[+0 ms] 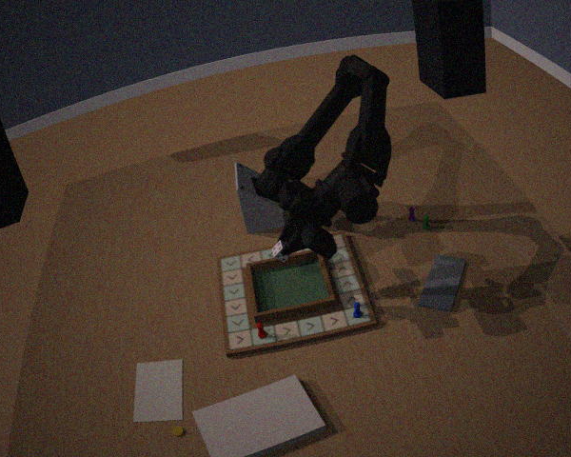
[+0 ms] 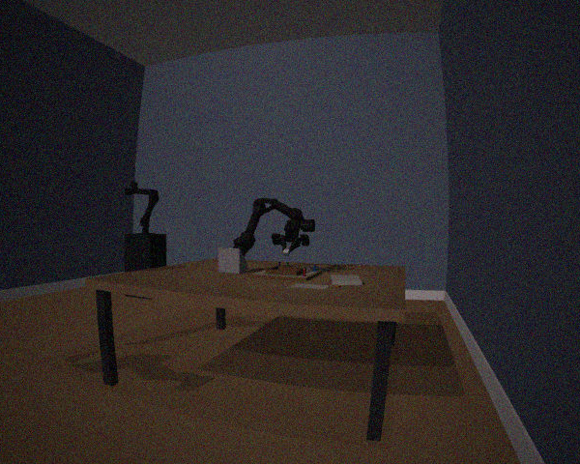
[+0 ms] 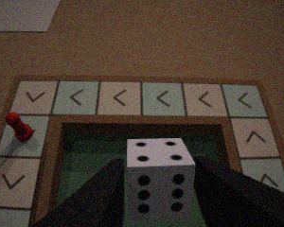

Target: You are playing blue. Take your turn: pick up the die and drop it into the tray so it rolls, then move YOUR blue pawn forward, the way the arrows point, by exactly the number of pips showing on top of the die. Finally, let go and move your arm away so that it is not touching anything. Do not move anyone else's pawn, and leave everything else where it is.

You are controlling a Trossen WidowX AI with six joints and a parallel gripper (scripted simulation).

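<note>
Well, white die [image 1: 277, 248] [image 2: 285, 250] [image 3: 160, 172], black pips, four uppermost, gripper [image 1: 282, 251] [image 2: 286, 249] [image 3: 157, 168] slightly open around it
</note>
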